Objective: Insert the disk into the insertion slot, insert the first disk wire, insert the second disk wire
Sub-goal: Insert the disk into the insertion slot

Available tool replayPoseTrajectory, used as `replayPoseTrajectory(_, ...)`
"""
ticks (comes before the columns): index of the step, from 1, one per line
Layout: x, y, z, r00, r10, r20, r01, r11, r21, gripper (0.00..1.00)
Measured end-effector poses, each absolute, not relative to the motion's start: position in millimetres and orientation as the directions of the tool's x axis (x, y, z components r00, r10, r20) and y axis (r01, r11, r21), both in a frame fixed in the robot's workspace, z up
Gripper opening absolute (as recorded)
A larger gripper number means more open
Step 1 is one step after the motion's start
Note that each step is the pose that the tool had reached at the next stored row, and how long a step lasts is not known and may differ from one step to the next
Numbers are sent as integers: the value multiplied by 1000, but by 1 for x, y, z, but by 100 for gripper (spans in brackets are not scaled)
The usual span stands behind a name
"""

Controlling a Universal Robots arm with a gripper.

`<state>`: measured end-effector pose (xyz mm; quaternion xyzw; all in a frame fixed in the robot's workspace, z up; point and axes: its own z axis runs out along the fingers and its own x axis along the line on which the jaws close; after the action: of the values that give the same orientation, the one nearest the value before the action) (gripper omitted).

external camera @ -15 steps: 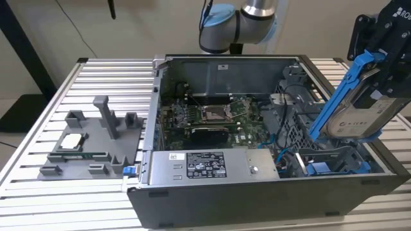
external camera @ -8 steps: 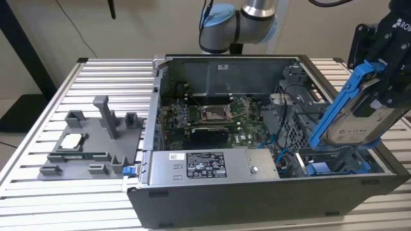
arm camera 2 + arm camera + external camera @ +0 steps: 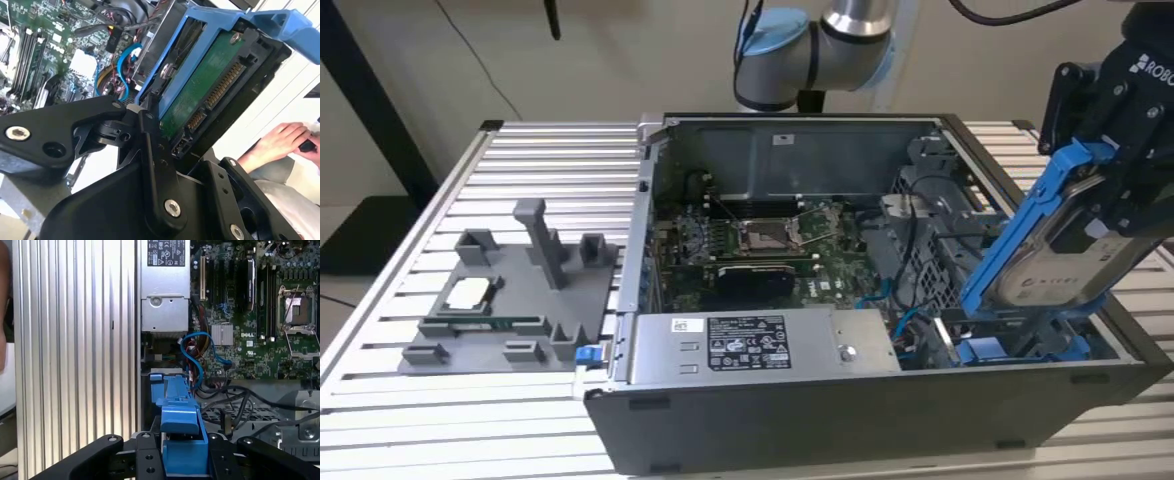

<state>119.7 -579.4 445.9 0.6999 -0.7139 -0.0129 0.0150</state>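
— How many drives are in play?

— One. The disk [image 3: 1051, 262], a silver-grey hard drive in its blue carrier [image 3: 1014, 235], hangs steeply tilted over the exterior view's right end of the open computer case [image 3: 854, 420]. The single gripper [image 3: 1105, 195] is clamped on the upper end, one black finger on each side of the carrier.

— And the bay?

— One insertion slot [image 3: 1014, 350], a grey cage with blue guides, sits directly under the drive. The disk's lower end is at its mouth, but I cannot tell whether they touch. The drive is not lying flat in the cage.

— Wires?

— Blue cabling [image 3: 192, 352] loops between the cage and the motherboard [image 3: 240, 315]. I can't tell whether it is one lead or two. In the second wrist view the drive's green circuit board [image 3: 205, 85] faces the camera.

— What else?

— There is one power-supply box [image 3: 761, 345] along the case's near wall and one CPU socket [image 3: 763, 237]. One grey fixture tray [image 3: 547, 300] lies on the slatted table [image 3: 520, 160], to the exterior view's left of the case, holding one chip [image 3: 467, 293]. A person's hand [image 3: 277, 142] shows beyond the drive.
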Motion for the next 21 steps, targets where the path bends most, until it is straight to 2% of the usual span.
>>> replayPoseTrajectory(21, 120, -575, 427, -20, -1000, 3, -999, 20, 39, 33)
